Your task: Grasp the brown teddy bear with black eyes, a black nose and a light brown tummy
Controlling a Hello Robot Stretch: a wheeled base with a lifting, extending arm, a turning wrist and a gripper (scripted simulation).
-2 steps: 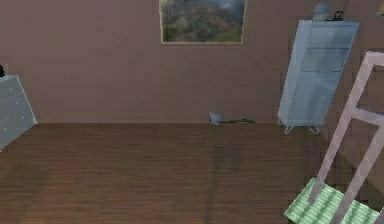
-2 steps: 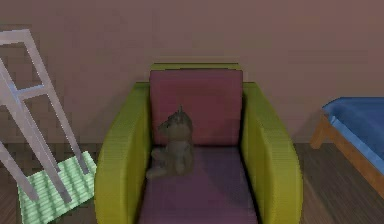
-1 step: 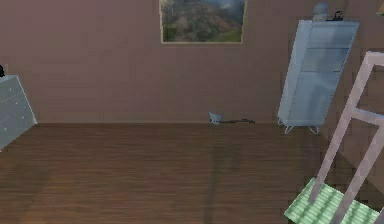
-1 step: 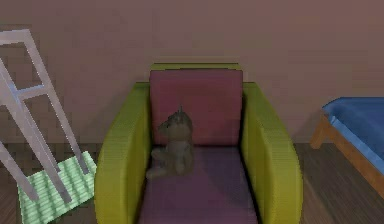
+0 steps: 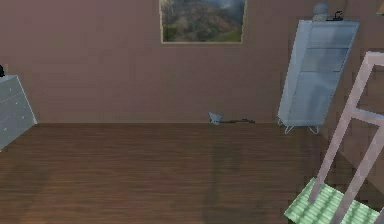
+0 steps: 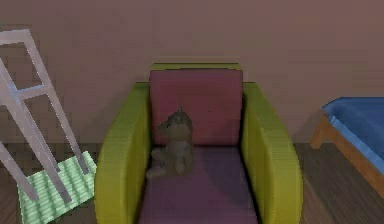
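Note:
A brown teddy bear [image 6: 174, 146] sits upright on the purple seat of an armchair [image 6: 272, 150] with yellow-green arms and a dark red back, in the middle of the arm side view. The bear leans toward the chair's left arm. Its face is too dim to make out.
A pale ladder-like frame [image 6: 35, 100] on a green striped mat [image 6: 58, 185] stands left of the armchair, seen again as a frame [image 5: 352, 130] at the forward view's right. A blue bed [image 6: 362, 125] lies right. Ahead: wood floor, a light blue cabinet [image 5: 317, 72], a white dresser [image 5: 12, 108], a landscape painting [image 5: 203, 20].

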